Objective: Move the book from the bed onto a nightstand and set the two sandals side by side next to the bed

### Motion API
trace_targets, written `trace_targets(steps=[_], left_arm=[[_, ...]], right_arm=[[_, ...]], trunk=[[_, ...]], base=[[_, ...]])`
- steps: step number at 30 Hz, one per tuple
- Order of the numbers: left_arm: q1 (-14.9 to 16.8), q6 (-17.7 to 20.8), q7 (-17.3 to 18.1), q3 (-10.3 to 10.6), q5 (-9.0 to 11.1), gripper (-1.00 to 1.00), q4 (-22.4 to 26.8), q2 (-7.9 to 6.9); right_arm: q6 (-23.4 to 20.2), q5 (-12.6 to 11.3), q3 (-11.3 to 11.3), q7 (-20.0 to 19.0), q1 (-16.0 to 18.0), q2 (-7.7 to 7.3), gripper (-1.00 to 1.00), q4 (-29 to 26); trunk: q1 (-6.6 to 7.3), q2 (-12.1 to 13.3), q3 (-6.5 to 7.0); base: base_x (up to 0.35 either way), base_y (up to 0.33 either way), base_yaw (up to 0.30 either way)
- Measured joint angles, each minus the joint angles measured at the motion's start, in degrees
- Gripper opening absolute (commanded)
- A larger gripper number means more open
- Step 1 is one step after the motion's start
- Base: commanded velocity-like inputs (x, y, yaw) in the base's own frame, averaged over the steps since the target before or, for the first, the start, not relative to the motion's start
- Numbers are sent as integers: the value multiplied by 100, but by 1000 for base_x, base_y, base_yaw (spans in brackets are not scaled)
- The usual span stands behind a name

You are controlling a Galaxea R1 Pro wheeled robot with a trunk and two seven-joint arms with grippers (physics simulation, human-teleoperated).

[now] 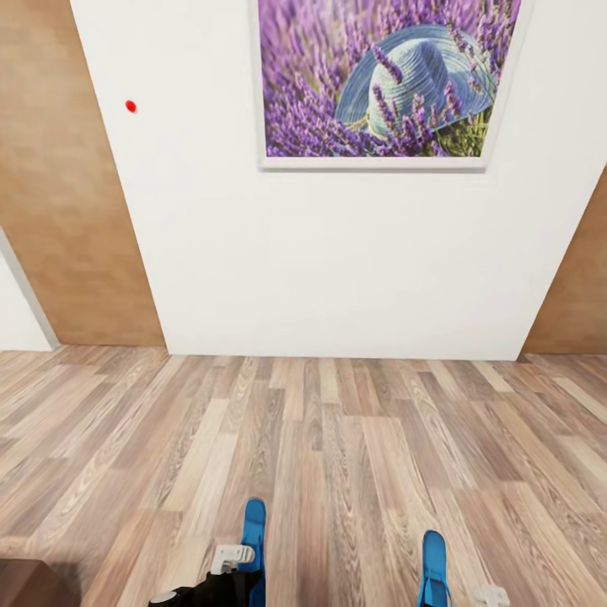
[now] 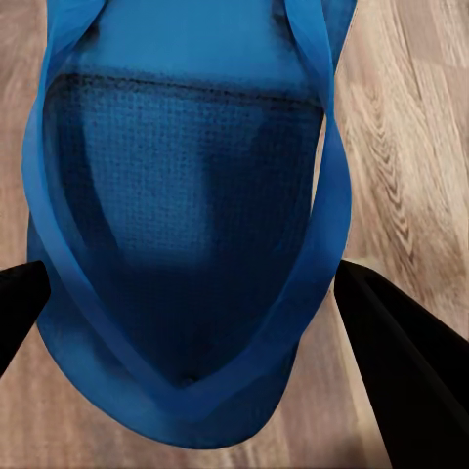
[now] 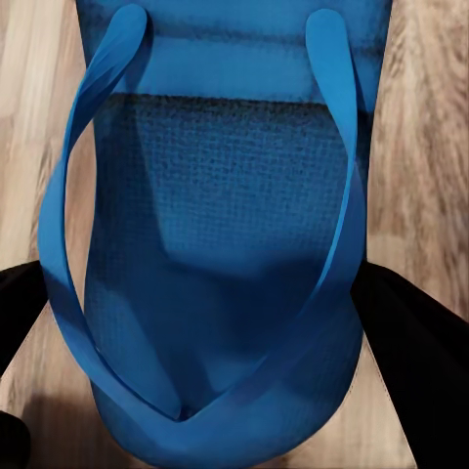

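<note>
Two sandals in play: left sandal between the dark fingers of the left gripper, right sandal between those of the right gripper. In both wrist views fingers flank the sole on either side w/ the toe end of the straps between them; looks clenched on each sandal, tho actual contact at the pads can't be confirmed. Risk: thin, floppy soles gripped by the edges, so could twist or slide out if swung fast; also could land skewed rather than side by side. Bed, book & nightstand not in sight here, so placement spot can't be judged yet. Landmark = white wall: framed lavender picture on it, small red dot beside that, wood-plank floor between wall & sandals. Dark brown corner near left sandal, away from wall; possible snag on a turn.
</note>
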State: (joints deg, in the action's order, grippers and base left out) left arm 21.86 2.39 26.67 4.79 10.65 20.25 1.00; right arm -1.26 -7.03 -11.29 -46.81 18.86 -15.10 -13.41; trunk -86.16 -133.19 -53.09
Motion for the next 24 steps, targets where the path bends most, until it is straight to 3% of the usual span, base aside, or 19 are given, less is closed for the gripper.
trace_targets(steps=[24], left_arm=[[0,1,0,0,0,-100,0,0]], right_arm=[[0,7,-1,0,0,0,-100,0]], trunk=[[0,0,0]], base=[[330,0,0]])
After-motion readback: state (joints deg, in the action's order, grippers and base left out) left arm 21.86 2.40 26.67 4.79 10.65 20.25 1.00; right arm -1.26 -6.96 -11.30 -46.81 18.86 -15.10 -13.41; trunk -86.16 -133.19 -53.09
